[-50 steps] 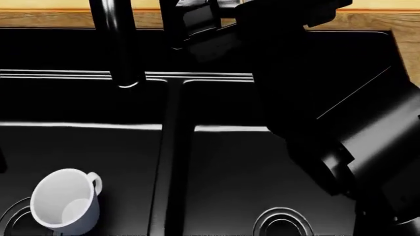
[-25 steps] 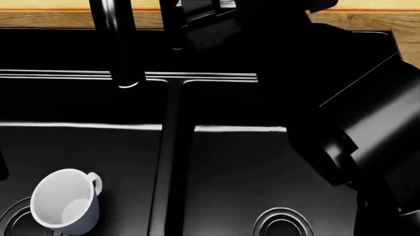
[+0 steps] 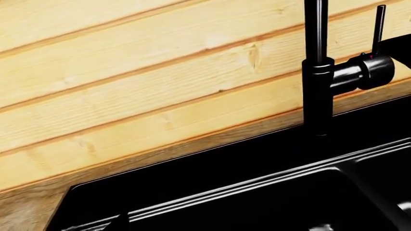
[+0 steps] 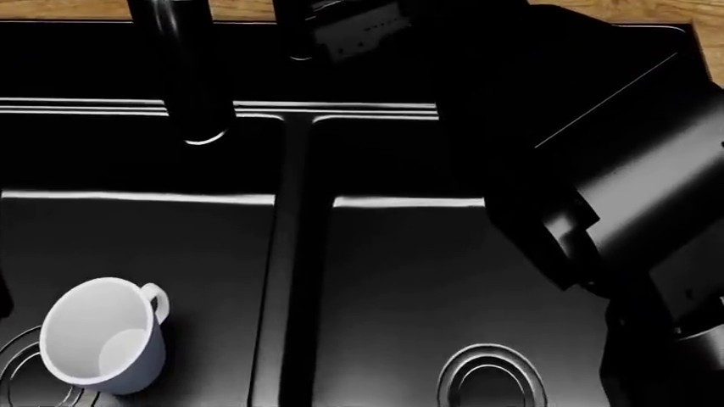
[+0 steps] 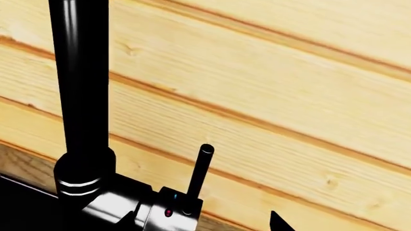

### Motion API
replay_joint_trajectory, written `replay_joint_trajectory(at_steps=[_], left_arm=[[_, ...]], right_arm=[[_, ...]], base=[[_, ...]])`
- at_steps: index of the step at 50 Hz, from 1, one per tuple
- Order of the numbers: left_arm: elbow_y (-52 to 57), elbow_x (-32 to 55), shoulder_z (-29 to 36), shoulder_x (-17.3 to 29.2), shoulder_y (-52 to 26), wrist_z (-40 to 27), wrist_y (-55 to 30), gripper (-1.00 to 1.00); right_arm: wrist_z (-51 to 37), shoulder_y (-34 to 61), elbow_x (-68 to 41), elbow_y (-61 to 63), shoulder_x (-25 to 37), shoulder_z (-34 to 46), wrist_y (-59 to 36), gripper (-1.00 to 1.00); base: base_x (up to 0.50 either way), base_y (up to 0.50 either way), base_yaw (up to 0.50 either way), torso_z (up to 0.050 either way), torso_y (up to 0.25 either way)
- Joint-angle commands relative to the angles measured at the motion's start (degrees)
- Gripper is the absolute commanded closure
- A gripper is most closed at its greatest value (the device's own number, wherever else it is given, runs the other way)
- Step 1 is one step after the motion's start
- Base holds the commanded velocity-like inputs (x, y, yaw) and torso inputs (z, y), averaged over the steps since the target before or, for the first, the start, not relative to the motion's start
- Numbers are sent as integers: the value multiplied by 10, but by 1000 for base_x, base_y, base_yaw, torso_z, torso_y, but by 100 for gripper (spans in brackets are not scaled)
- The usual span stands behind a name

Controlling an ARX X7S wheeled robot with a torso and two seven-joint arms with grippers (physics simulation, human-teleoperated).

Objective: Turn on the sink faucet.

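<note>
The sink faucet is glossy black, and its spout hangs over the left half of the black double sink. In the right wrist view its post rises beside the thin upright lever, which sits on a silvery valve end. My right gripper is open. One dark fingertip shows on the far side of the valve end and the other close on its near side. In the head view the right gripper sits at the faucet's base. The left wrist view shows the post and lever from a distance. The left gripper's fingers are lost against the black basin.
A white mug lies tilted in the left basin, by that basin's drain. The right basin has a ringed drain. My bulky right arm crosses over the right basin. A wooden plank wall stands behind the counter.
The head view has shifted, so less of the wooden counter shows at the top. My right arm has reached further back toward the faucet's base. The mug has not moved.
</note>
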State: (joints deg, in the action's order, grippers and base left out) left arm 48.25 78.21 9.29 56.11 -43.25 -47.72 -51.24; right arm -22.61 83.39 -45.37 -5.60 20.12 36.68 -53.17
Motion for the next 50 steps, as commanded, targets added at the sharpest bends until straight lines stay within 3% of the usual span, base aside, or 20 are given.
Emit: replay_joint_trajectory(at_steps=[1,9,21,50], left_arm=[[6,6,-10,7,7,1,10,-100],[14,-3,-3,7,4,3,6,-100],[16,-12,13,3,6,7,-4,-100],[16,-16,7,7,26,22,16,-100]], right_arm=[[5,16,3,-10,-6,3,2,-100],[7,18,5,-16,-4,2,6,-100],[9,23,6,-21,-5,2,11,-100],[37,53,28,-93,-23,11,45,-100]], base=[[0,0,0,0,0],[0,0,0,0,0],[0,0,0,32,-189],[0,0,0,0,0]])
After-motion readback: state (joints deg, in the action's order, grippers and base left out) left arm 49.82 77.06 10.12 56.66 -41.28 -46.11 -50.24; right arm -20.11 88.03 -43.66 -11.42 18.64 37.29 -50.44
